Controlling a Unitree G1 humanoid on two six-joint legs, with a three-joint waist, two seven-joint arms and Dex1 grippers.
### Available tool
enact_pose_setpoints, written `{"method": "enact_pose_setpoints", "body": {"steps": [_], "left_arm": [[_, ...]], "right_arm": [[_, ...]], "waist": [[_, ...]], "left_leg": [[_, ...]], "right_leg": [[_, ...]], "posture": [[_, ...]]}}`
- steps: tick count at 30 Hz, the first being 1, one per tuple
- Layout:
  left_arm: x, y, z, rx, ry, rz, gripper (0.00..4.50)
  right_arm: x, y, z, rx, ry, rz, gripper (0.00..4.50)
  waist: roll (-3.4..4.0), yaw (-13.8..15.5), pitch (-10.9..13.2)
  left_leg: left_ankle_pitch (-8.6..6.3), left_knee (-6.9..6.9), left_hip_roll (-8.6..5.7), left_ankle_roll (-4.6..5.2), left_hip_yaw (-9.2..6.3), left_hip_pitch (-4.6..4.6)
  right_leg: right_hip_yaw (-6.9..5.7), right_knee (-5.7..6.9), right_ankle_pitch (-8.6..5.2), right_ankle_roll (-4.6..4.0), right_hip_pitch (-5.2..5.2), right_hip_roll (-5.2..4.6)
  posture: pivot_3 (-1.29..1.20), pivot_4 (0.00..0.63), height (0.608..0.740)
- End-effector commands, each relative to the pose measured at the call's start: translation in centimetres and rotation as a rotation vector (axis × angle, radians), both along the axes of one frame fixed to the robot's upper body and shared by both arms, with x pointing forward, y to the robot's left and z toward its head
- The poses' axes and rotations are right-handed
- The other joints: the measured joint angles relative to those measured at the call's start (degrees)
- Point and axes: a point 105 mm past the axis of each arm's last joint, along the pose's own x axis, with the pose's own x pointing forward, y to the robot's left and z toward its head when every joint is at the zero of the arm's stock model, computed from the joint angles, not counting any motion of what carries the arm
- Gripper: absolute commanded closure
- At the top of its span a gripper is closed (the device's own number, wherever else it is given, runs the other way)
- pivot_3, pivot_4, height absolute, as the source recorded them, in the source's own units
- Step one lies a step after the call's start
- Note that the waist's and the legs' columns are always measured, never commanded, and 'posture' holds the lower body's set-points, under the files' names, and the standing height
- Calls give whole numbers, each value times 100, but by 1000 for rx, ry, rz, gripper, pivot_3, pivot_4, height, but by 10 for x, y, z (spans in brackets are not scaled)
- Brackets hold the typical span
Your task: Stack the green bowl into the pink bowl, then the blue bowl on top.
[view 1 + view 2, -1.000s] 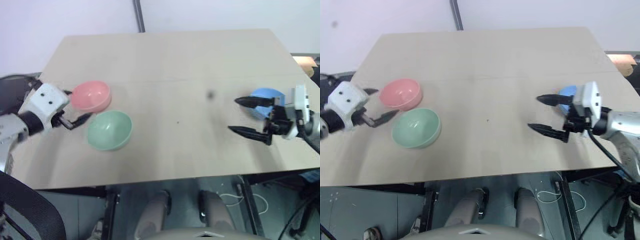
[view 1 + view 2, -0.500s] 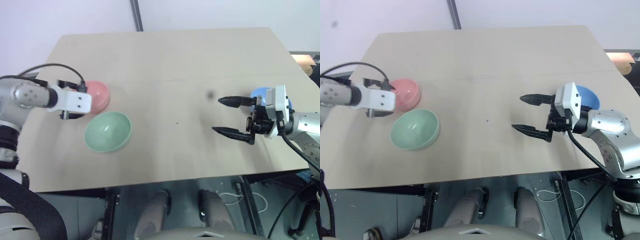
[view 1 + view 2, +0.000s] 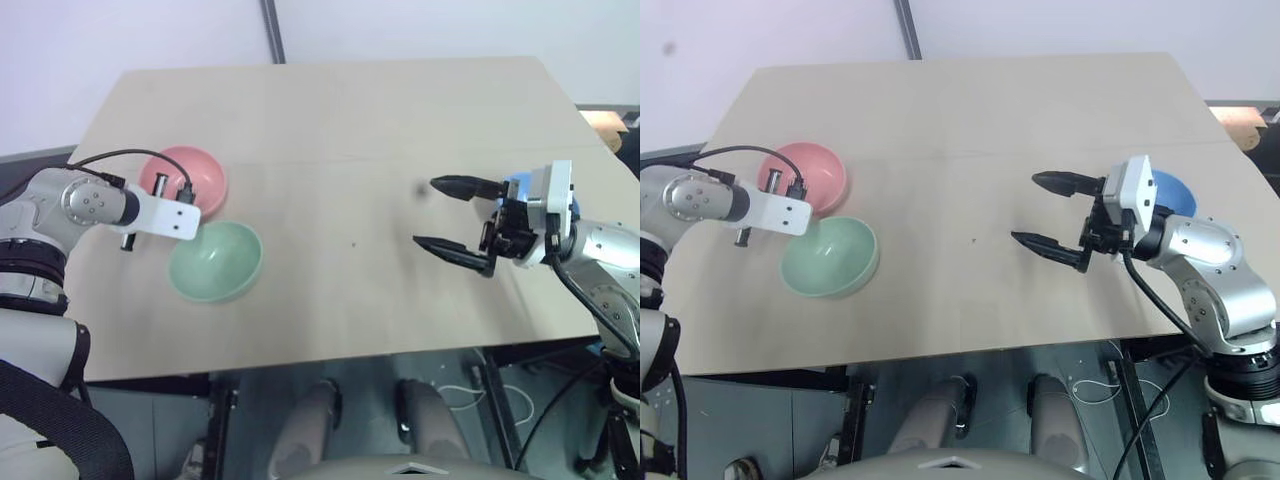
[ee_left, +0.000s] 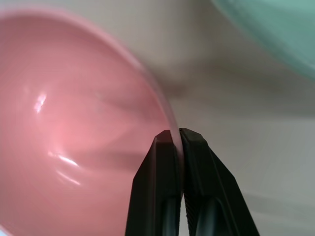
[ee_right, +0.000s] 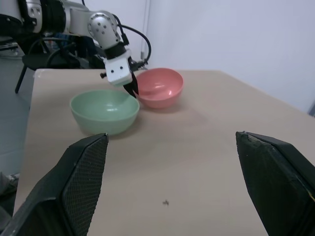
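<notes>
The left gripper (image 4: 174, 140) has just clamped onto the pink bowl's (image 3: 190, 180) rim, beside the green bowl (image 3: 215, 262) on the table (image 3: 340, 110); odd, since pink is the base; the right gripper (image 3: 455, 217) hangs wide open, empty, before the blue bowl (image 3: 1170, 190).

A beige table (image 3: 350, 110) stands before a white wall (image 3: 420, 25); a dark pole (image 3: 274, 30) rises behind it.

The left gripper (image 4: 175, 140) has swung over and pinched its fingers onto the pink bowl's (image 3: 205, 172) rim.
</notes>
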Motion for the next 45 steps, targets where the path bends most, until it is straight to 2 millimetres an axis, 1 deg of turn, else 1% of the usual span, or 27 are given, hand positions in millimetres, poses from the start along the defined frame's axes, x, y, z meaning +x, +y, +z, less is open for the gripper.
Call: {"method": "enact_pose_setpoints", "body": {"steps": [1, 2, 4, 6, 7, 8, 9, 10, 12, 13, 14, 15, 17, 20, 22, 23, 24, 25, 28, 31, 32, 33, 35, 37, 40, 42, 45], "left_arm": [[8, -14, 32, -49, -124, -70, 4393], [11, -21, 40, -73, -148, -87, 4393], [16, -43, 58, -132, -185, -147, 4393], [20, -73, 77, -224, -197, -224, 4393], [19, -82, 81, -253, -194, -248, 4393], [17, -104, 88, -314, -170, -313, 4393], [14, -121, 92, -359, -144, -369, 4393], [8, -146, 95, -419, -98, -447, 4393], [-5, -187, 93, -479, 3, -584, 4393], [-12, -202, 88, -491, 56, -635, 4393], [-17, -211, 84, -491, 94, -664, 4393], [-21, -220, 75, -475, 143, -699, 4393], [-25, -228, 60, -438, 204, -731, 4393], [-25, -229, 45, -365, 254, -748, 4393], [-23, -227, 41, -333, 269, -748, 4393], [-22, -226, 40, -320, 273, -745, 3799], [-22, -225, 39, -302, 280, -744, 3562], [-21, -223, 38, -285, 285, -744, 3182], [-19, -221, 38, -263, 271, -747, 1616], [-17, -223, 43, -278, 231, -754, 260], [-16, -224, 47, -300, 213, -752, 62], [-16, -225, 55, -333, 186, -752, 62], [-22, -219, 73, -417, 160, -720, 62], [-31, -202, 85, -453, 134, -675, 62], [-51, -171, 89, -473, 156, -545, 62], [-67, -149, 90, -503, 176, -405, 62], [-94, -112, 90, -500, 184, -157, 62]], "right_arm": [[-2, 2, 12, 12, -65, 15, 0], [-2, 2, 11, 12, -66, 13, 0], [0, 0, 11, 11, -70, 2, 0], [1, -4, 12, 11, -74, -19, 0], [2, -5, 12, 12, -75, -26, 0], [3, -8, 12, 15, -78, -43, 0], [3, -11, 13, 17, -81, -56, 0], [3, -14, 13, 18, -84, -78, 0], [3, -21, 13, 15, -86, -117, 0], [2, -23, 12, 9, -86, -134, 0], [1, -25, 12, 6, -86, -144, 0], [-1, -26, 11, 4, -86, -157, 0], [-5, -28, 11, 4, -86, -177, 0], [-10, -29, 10, 4, -86, -205, 0], [-13, -30, 9, 2, -85, -221, 0], [-14, -31, 9, 2, -84, -229, 0], [-15, -32, 9, 2, -83, -236, 0], [-15, -32, 8, 3, -81, -240, 0], [-16, -31, 8, 7, -77, -248, 0], [-15, -30, 7, 10, -74, -248, 0], [-14, -30, 7, 11, -74, -247, 0], [-13, -29, 7, 12, -74, -244, 0], [-12, -28, 8, 14, -75, -238, 0], [-11, -28, 8, 15, -74, -233, 0], [-10, -26, 6, 15, -68, -220, 0], [-7, -25, 5, 14, -63, -209, 0], [-4, -27, 5, 10, -58, -194, 0]], "waist": [[0, 2, 0], [0, 3, 0], [-7, 34, 4], [-11, 62, 6], [-11, 62, 6], [-11, 47, 6], [-11, 33, 6], [-11, 19, 6], [-11, 28, 6], [-12, 26, 7], [-12, 15, 7], [-10, -19, 7], [-8, -107, 7], [-5, -166, 7], [-6, -157, 7], [-6, -147, 7], [-6, -132, 7], [-6, -117, 7], [-7, -94, 7], [-7, -82, 8], [-7, -82, 8], [-7, -83, 8], [-8, -103, 9], [-7, -157, 10], [-3, -233, 9], [0, -268, 11], [-2, -249, 13]], "left_leg": [[0, 6, 0, 0, -1, 0], [0, 8, 0, 0, -1, 0], [0, 13, 0, 0, -4, -1], [0, 22, -3, 0, -15, -7], [0, 29, -6, 0, -19, -11], [0, 30, -9, 0, -18, -12], [-1, 31, -10, 1, -14, -12], [-2, 31, -10, 2, -10, -11], [-2, 31, -9, 2, -11, -11], [-2, 31, -9, 3, -14, -11], [-2, 33, -10, 3, -14, -12], [-2, 33, -10, 3, -11, -11], [-4, 31, -5, 6, 5, 1], [-4, 30, 7, 6, 18, 11], [-4, 32, 13, 7, 17, 11], [-4, 33, 14, 7, 17, 10], [-4, 35, 14, 7, 16, 11], [-4, 37, 14, 7, 15, 9], [-4, 41, 9, 7, 16, 6], [-4, 41, 9, 7, 13, 5], [-4, 41, 9, 7, 12, 4], [-4, 41, 9, 7, 12, 4], [-4, 40, 10, 7, 13, 4], [-4, 40, 11, 7, 12, 2], [-7, 27, 21, 11, 9, 13], [-7, 25, 24, 10, 5, 13], [-8, 27, 26, 10, 2, 10]], "right_leg": [[0, 4, 0, 0, 1, 0], [0, 5, 0, 0, 1, 0], [-3, 8, 0, 0, 1, 0], [-12, 8, 0, 0, 6, 0], [-15, 8, 0, 0, 8, -2], [-13, 7, 0, 0, 9, -5], [-9, 7, 0, 0, 9, -6], [-6, 6, 0, 0, 8, -8], [-6, 8, 0, 0, 8, -6], [-8, 8, 1, -1, 9, -6], [-7, 8, 2, -4, 9, -6], [-3, 9, 5, -8, 9, -5], [13, 13, 8, -14, 8, -2], [27, 16, 6, -8, 7, 11], [27, 18, 5, -7, 7, 17], [27, 18, 6, -9, 6, 19], [26, 18, 6, -9, 8, 19], [26, 18, 6, -9, 8, 18], [27, 14, 7, -7, 11, 14], [25, 13, 7, -7, 11, 13], [24, 13, 7, -7, 11, 13], [24, 13, 7, -7, 11, 13], [24, 13, 7, -6, 10, 13], [24, 13, 7, -7, 9, 14], [43, 15, 7, -7, 0, 20], [43, 15, 7, -7, -1, 24], [43, 12, 7, -8, 0, 25]], "posture": [[0, 150, 740], [0, 150, 740], [0, 150, 740], [0, 150, 740], [0, 150, 740], [0, 150, 740], [0, 150, 740], [0, 150, 740], [0, 150, 740], [0, 150, 740], [0, 150, 740], [0, 150, 740], [0, 150, 740], [0, 150, 740], [0, 150, 740], [0, 150, 740], [0, 150, 740], [0, 150, 740], [0, 150, 740], [0, 150, 740], [0, 150, 740], [0, 150, 740], [0, 150, 740], [0, 150, 740], [0, 150, 740], [0, 150, 740], [0, 150, 740]]}}
